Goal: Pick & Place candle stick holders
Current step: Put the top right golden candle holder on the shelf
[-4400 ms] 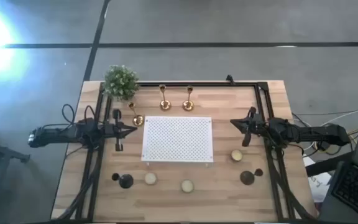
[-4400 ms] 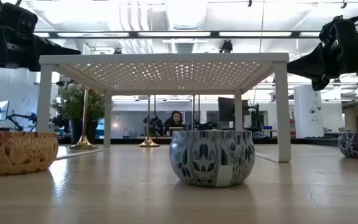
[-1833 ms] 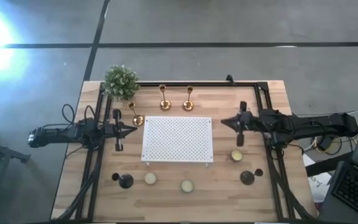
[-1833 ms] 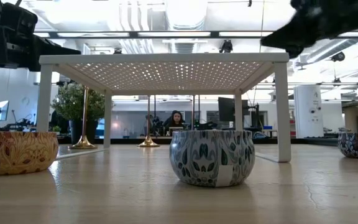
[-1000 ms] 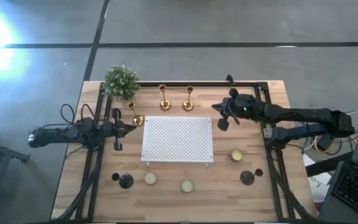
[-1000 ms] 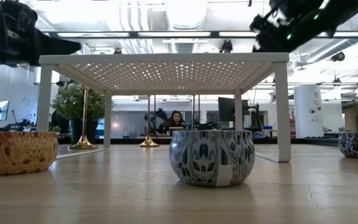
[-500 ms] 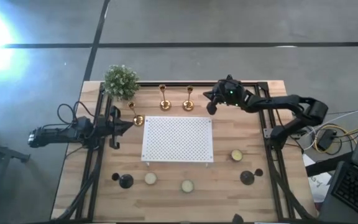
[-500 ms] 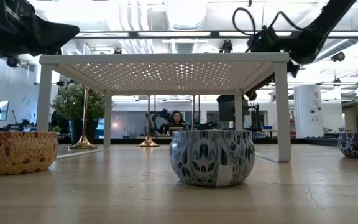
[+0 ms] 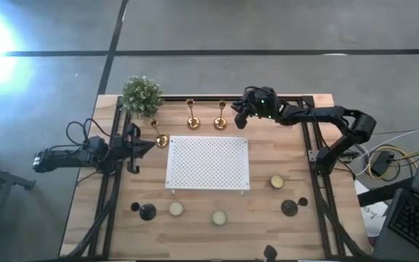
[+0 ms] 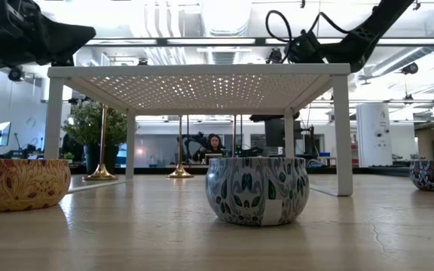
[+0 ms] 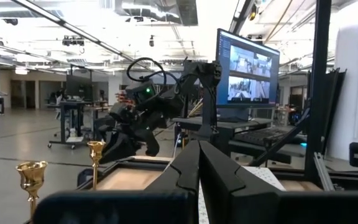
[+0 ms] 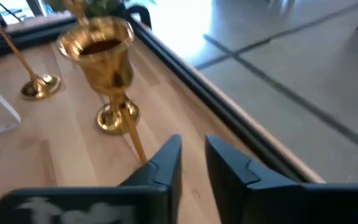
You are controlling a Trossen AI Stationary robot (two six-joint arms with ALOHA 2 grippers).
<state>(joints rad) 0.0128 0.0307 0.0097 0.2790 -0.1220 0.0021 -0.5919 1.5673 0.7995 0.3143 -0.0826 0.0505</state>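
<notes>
Three brass candle stick holders stand along the table's back: one (image 9: 221, 116) by my right gripper, one (image 9: 192, 115) in the middle, and one (image 9: 158, 135) near my left gripper. My right gripper (image 9: 237, 121) hovers just right of the nearest holder, its fingers a narrow gap apart and holding nothing. In the right wrist view that holder's cup (image 12: 102, 53) and slim stem stand just ahead of the fingertips (image 12: 191, 148). My left gripper (image 9: 148, 146) waits shut at the riser's left edge, fingers (image 11: 199, 163) pressed together. Two tall black holders (image 9: 146, 212) (image 9: 289, 208) sit near the front.
A white perforated riser (image 9: 207, 162) fills the table's middle. A small potted plant (image 9: 141, 94) stands at the back left corner. Round tin candles (image 9: 175, 209) (image 9: 219, 217) (image 9: 276, 181) lie toward the front. Black rails (image 9: 308, 124) frame the work area.
My right arm has swung from beside the riser's right edge to the back, up to the rightmost brass holder, and its fingers have parted a little. The left arm has hardly moved.
</notes>
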